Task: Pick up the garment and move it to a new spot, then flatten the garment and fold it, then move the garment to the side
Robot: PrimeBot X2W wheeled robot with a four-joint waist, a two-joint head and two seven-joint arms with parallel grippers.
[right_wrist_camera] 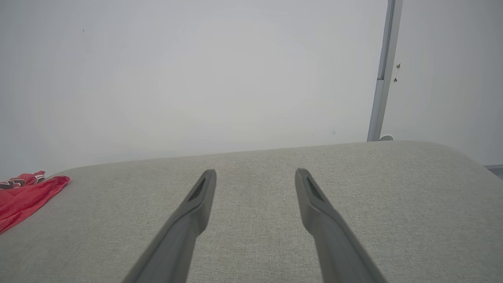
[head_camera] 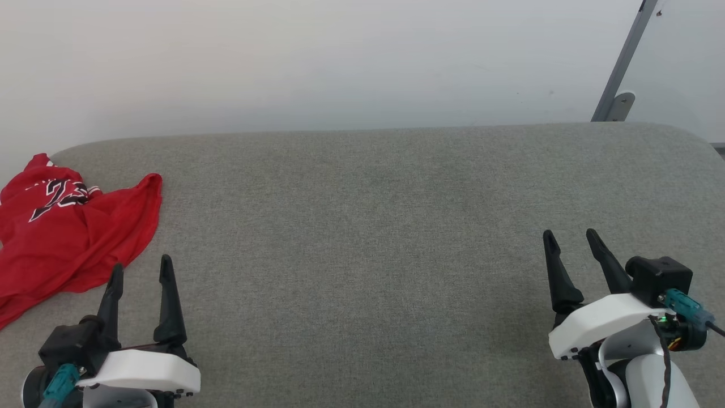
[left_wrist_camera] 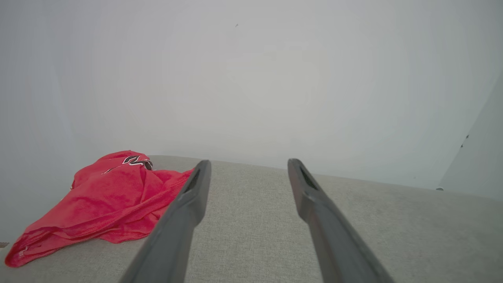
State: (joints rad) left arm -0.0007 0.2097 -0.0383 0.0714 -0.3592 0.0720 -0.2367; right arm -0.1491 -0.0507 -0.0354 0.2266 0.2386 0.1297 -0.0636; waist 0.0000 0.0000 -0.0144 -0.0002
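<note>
I see a crumpled red shirt lying at the far left edge of the grey fabric worktop, its black number facing up. My left gripper is just beside it, released and empty. My right gripper, also released and empty, is well apart on the right.

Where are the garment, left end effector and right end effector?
garment (head_camera: 73, 243), head view, crumpled red body fabric.
left end effector (head_camera: 141, 262), head view, midway between its fingertips.
right end effector (head_camera: 570, 232), head view, midway between its fingertips.
</note>
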